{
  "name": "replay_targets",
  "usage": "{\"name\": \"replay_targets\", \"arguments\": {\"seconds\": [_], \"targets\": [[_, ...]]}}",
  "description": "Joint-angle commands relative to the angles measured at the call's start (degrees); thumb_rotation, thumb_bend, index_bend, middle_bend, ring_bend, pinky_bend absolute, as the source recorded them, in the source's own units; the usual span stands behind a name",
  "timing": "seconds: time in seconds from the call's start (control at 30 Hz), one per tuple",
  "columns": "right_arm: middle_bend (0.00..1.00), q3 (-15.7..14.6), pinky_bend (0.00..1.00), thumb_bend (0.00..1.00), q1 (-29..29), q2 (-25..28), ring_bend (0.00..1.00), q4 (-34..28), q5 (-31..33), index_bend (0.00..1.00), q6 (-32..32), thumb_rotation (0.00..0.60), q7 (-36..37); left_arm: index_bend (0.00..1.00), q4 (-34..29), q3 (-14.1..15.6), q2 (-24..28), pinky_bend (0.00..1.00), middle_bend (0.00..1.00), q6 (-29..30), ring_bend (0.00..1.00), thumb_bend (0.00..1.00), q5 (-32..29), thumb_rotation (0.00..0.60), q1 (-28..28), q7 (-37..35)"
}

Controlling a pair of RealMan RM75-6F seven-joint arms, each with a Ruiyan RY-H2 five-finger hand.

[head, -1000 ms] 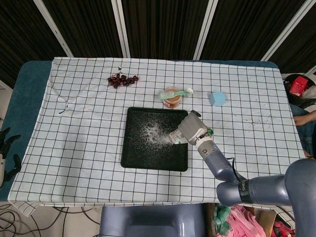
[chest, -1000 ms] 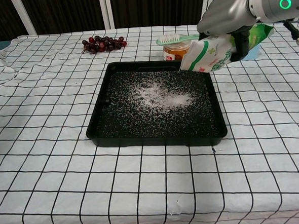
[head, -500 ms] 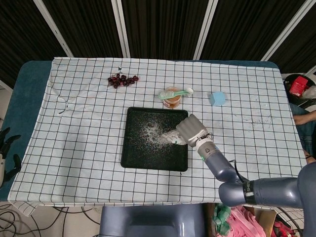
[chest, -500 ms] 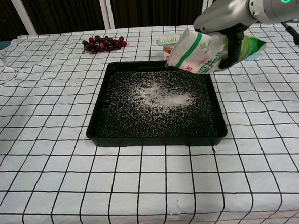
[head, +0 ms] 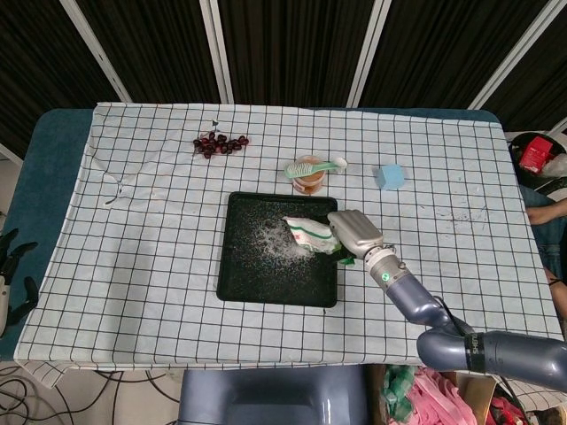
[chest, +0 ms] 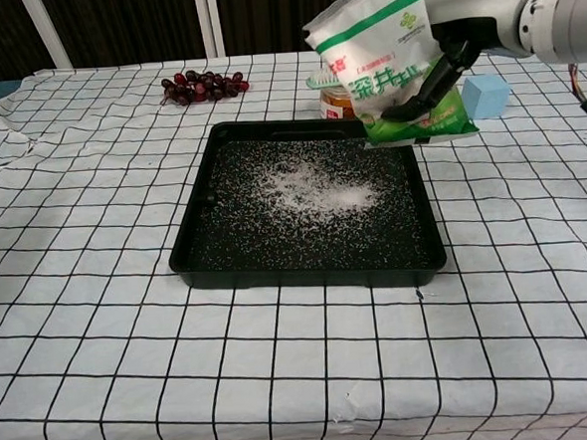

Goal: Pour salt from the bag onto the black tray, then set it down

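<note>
The black tray lies mid-table with a white heap of salt scattered across its middle. My right hand grips the white and green salt bag by its lower end. The bag is held nearly upright above the tray's far right corner, its top pointing up and left. No salt is seen falling from it. My left hand hangs off the table's left edge, its fingers spread and holding nothing.
A bunch of dark grapes lies at the back left. An orange jar with a green brush across it stands just behind the tray. A light blue cube sits to the right of it.
My right hand has tipped the bag back from its downward pouring tilt to nearly upright and lifted it higher over the tray's right rear corner. The salt stream has stopped.
</note>
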Motion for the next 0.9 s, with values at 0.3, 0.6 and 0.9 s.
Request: {"name": "replay_targets", "arguments": {"seconds": [0.3, 0.6, 0.9], "targets": [[0.38, 2.12, 0.39, 0.43, -11.24, -7.55, 0.42, 11.49, -7.69, 0.55, 5.86, 0.600, 15.62, 0.21, 0.03, 0.00, -0.08, 0.00, 0.03, 0.00, 0.00, 0.66, -0.09, 0.600, 0.02, 0.19], [0.36, 2.15, 0.39, 0.40, -15.99, -14.02, 0.41, 16.64, -8.27, 0.55, 12.85, 0.600, 14.80, 0.21, 0.04, 0.01, -0.07, 0.00, 0.03, 0.02, 0.00, 0.66, -0.05, 0.600, 0.03, 0.23], [0.35, 2.02, 0.39, 0.38, -17.84, -19.96, 0.41, 21.72, -9.42, 0.55, 13.97, 0.600, 13.79, 0.21, -0.03, 0.00, 0.01, 0.00, 0.03, 0.08, 0.00, 0.66, 0.00, 0.600, 0.06, 0.09]]}}
